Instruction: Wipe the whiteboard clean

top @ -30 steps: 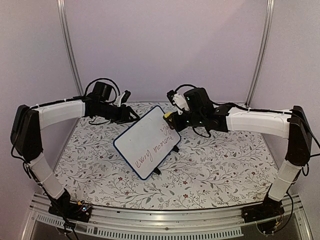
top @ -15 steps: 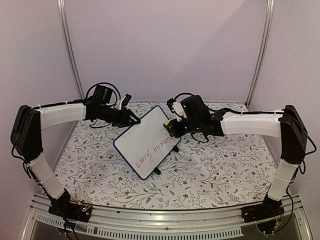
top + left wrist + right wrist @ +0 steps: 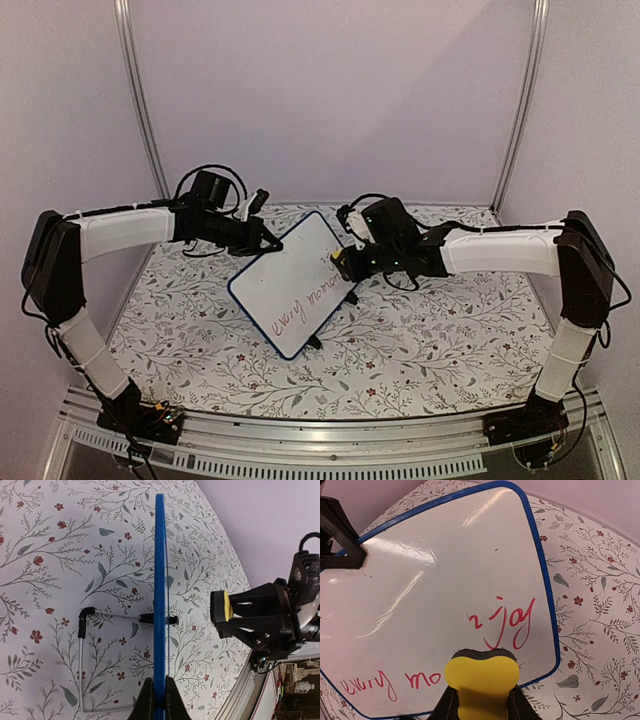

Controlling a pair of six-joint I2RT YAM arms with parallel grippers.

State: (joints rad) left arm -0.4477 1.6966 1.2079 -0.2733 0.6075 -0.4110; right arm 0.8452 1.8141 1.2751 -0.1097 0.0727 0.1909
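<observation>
Whiteboard (image 3: 295, 282) notes. Left claw (image 3: 262, 238) pinching its blue frame (image 3: 159, 580) at far-left edge. Right claw (image 3: 345, 262) pinching yellow eraser (image 3: 481, 677), which sits just off board face, facing red writing (image 3: 507, 620), not touching. Board stands tilted on wire stand (image 3: 82, 665), middle of table (image 3: 430, 330). I judge it light, stiff, slick-faced and tippy. Frame edge is best hold, so I brace there against wipe.

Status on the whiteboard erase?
Left gripper shut on whiteboard edge. Right gripper shut on yellow eraser, short of board. Red writing not erased. Nothing in the way.
</observation>
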